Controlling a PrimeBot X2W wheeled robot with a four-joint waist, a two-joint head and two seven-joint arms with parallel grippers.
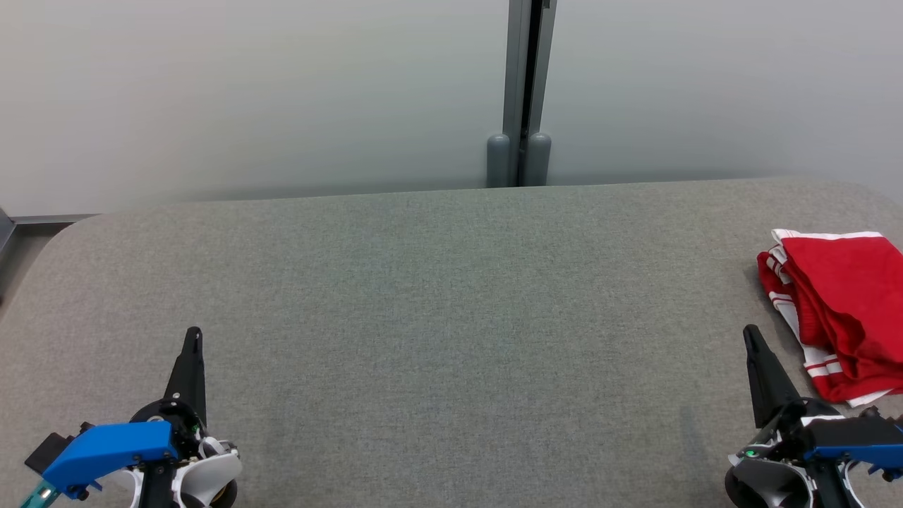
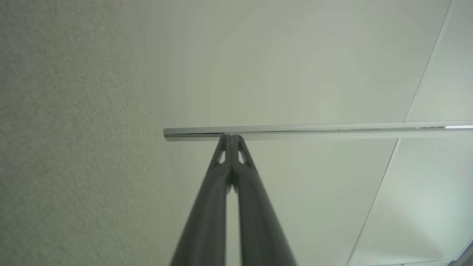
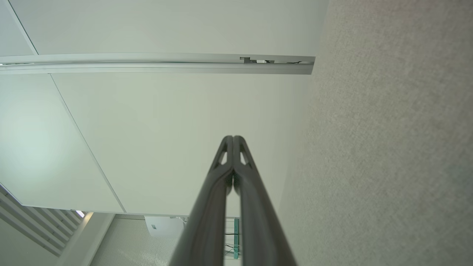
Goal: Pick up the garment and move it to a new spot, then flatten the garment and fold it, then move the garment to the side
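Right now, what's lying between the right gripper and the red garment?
Nothing. In the head view, a narrow bare strip of grey table separates the right gripper from the red garment; the two are apart, not touching.

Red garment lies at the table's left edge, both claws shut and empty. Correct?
Wrong side. The head view shows the red garment at the table's right edge, near the right claw. The rest holds: it and the left claw are shut and empty.

Red garment (image 1: 843, 303) with white stripes on grey table (image 1: 423, 296).
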